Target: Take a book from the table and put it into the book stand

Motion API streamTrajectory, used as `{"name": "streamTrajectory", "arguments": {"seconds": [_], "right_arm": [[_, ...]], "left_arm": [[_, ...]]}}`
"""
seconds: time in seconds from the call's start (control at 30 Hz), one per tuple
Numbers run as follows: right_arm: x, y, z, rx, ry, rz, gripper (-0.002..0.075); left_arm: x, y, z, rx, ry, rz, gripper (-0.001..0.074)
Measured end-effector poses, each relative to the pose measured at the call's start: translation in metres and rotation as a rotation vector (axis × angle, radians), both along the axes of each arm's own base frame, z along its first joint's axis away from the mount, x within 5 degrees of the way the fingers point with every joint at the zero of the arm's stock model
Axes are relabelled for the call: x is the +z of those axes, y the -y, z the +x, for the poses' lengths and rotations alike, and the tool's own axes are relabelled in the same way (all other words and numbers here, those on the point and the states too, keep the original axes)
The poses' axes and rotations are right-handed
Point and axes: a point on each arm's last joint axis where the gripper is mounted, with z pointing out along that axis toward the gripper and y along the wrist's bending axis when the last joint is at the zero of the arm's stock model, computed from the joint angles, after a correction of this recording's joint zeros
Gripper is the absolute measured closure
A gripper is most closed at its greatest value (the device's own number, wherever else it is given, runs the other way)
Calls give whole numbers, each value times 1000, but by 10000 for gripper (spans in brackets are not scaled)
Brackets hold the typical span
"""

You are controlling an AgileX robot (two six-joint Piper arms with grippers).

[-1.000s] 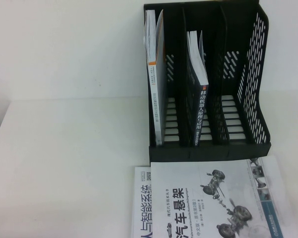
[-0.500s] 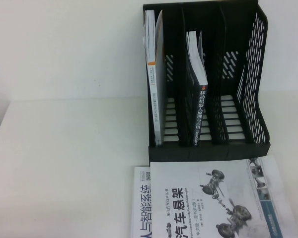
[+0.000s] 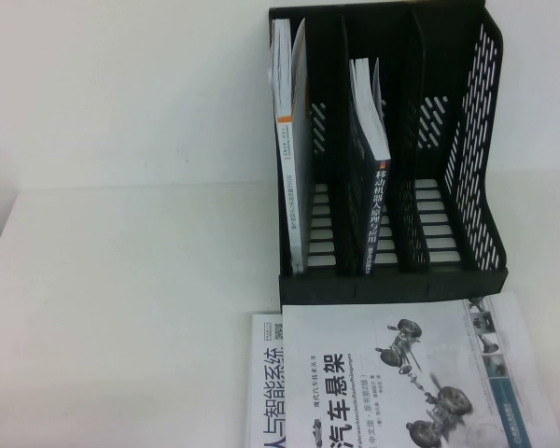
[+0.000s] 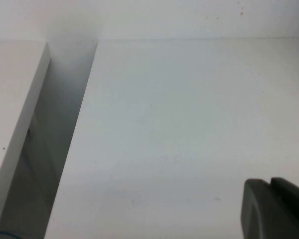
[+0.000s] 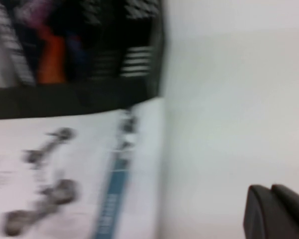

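Book stand (image 3: 392,149) stood upright toward the far side of the table (image 3: 121,280), w/ three slots facing the robot. All positions below given rel. to the stand.

Slot contents:
- Left slot: white book w/ orange-edged spine (image 3: 287,159), upright, against the stand's left wall.
- Middle slot: the book (image 3: 373,201), dark navy, spine w/ white characters facing the robot, standing on edge, leaning slightly. Pages fanned a little at its upper end.
- Right slot: nothing seen in it; ribbed base and perforated wall visible.

In front of the stand, on the table: white book w/ car-suspension drawings (image 3: 401,373), lying flat, its far edge just beside the stand's front lip. It overlapped another white book w/ blue lettering (image 3: 266,383), also flat, showing past its left edge.

Grippers:
- Left gripper (image 4: 274,209): seen in left wrist view only, dark fingers together, nothing betw. them. Positioned over bare table, well apart from the stand; a gap betw. two white tabletops visible there.
- Right gripper (image 5: 274,211): seen in right wrist view only, fingers together, nothing held. Positioned over bare table to the right of the stand's front right corner, near the flat car-suspension book's edge. That view blurred; finer detail could not be read.

Neither gripper touched any book.
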Motion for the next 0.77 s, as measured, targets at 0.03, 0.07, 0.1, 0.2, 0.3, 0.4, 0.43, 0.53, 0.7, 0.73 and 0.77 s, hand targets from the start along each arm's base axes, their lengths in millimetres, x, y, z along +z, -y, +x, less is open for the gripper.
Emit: {"name": "streamTrajectory", "arguments": {"seconds": [0.03,0.07,0.1,0.2,0.3,0.4,0.43,0.53,0.7,0.73,0.77], "right_arm": [[-4,1,1,-27,-5,-16,729],[-9,2,2,-53,-16,-28,729],[-15,3,2,-71,-27,-33,729],[-30,5,5,-119,-47,-42,729],[-29,6,7,-131,0,-63,729],[-29,6,7,-131,14,-89,729],[-28,6,7,-130,18,-99,729],[-28,6,7,-118,23,-141,729],[-28,6,7,-101,29,-186,729],[-28,6,7,-100,29,-190,729],[-28,6,7,-100,29,-190,729]], "left_arm": [[0,0,0,0,0,0,737],[0,0,0,0,0,0,737],[0,0,0,0,0,0,737],[0,0,0,0,-1,0,737],[0,0,0,0,0,2,737],[0,0,0,0,0,2,737],[0,0,0,0,0,2,737],[0,0,0,1,0,0,737],[0,0,0,1,0,2,737],[0,0,0,1,0,2,738],[0,0,0,1,0,2,737]]}}
